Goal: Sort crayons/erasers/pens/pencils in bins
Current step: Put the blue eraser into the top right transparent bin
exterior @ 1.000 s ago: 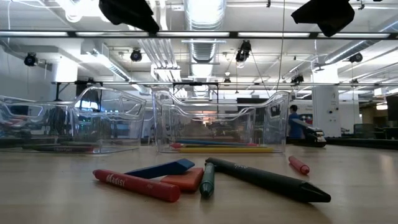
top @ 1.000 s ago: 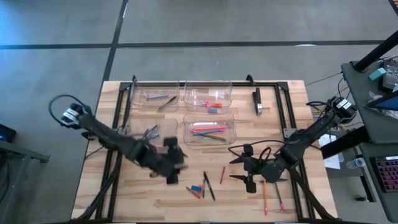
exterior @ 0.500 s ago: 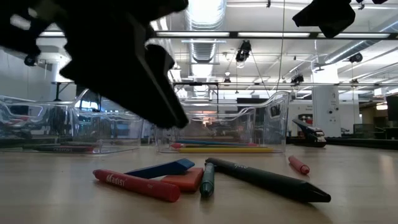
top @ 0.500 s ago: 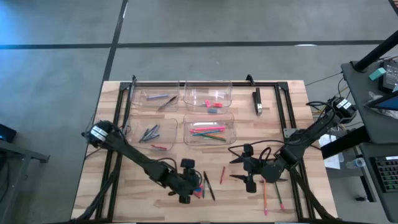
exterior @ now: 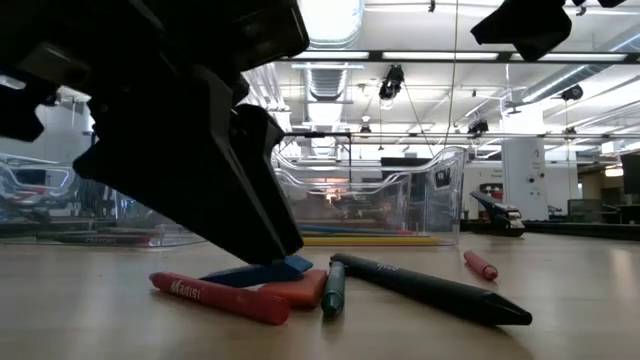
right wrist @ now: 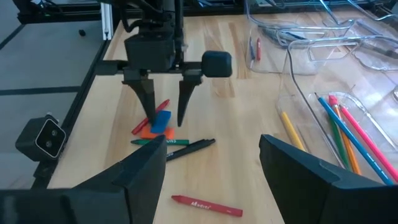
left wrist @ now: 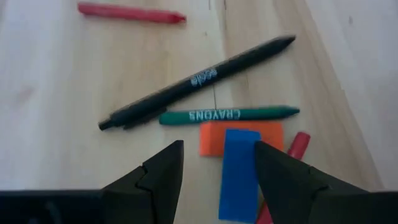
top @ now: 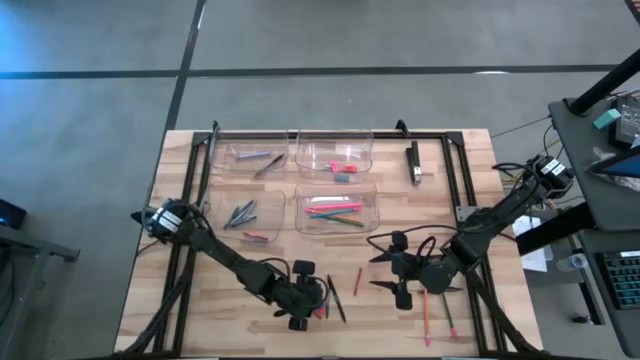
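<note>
From where I stand the left gripper (top: 318,298) is down low over the small pile of loose things near the front edge of the table (top: 200,320), its two dark fingers (right wrist: 147,99) spread apart and pointing down at a slant, one on each side of the blue eraser (left wrist: 239,172); they straddle it, and I cannot tell whether they touch it yet. That blue block lies partly on top of an orange eraser (left wrist: 211,137), and a red crayon (exterior: 218,297) lies right beside them both. Just at 12 o'clock of the erasers in the left wrist view lies a green crayon (left wrist: 229,114), and past it a black pen (left wrist: 198,81) set on a slant, with another red crayon (left wrist: 130,12) well apart beyond. The right gripper (top: 398,270) hangs off at about 3 o'clock of the pile, above the table, its fingers splayed wide and holding nothing; a couple of pencils (top: 426,318) lie on the wood near it. At 12 o'clock of all this the four clear bins (top: 338,212) sit two by two: coloured pencils in the near right one, erasers (top: 344,172) in the far right one, dark pens (top: 242,212) in the near left.
</note>
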Controlling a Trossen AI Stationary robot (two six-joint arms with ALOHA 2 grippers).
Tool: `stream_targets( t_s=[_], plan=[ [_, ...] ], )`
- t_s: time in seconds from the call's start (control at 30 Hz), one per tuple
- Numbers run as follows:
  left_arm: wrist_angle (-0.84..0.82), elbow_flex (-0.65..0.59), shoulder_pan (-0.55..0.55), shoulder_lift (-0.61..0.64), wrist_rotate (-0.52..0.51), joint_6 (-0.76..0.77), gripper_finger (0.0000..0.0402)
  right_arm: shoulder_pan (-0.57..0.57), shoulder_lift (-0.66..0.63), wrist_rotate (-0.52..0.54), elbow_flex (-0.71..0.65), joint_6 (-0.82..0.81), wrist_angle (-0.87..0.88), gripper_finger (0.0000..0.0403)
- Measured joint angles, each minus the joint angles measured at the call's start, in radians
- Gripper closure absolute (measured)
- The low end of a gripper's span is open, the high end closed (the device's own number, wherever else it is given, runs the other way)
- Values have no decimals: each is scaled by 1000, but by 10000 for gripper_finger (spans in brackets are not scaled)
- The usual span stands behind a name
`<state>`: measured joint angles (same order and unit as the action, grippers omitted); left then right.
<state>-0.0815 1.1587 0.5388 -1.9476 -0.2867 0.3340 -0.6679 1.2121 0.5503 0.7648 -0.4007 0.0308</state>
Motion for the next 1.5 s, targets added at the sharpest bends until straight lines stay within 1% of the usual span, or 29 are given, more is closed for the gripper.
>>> stream_targets(
  t_s=[0.17, 0.9, 1.03, 1.3, 1.5],
  plan=[
    [17, 0, 1, -13, 20, 1, 222, 0, 0, 0, 0, 0, 4, 156],
    [-2, -1, 2, -50, 28, 26, 224, 0, 0, 0, 0, -1, 17, 156],
    [-6, -1, 2, -51, 27, 23, 249, 0, 0, 0, 0, -3, 17, 156],
    [-15, -3, -1, -45, 17, 24, 328, 0, 0, 0, 0, -3, 17, 156],
    [-45, -8, -5, -10, 28, 3, 386, 0, 0, 0, 0, -4, 17, 156]
  ],
)
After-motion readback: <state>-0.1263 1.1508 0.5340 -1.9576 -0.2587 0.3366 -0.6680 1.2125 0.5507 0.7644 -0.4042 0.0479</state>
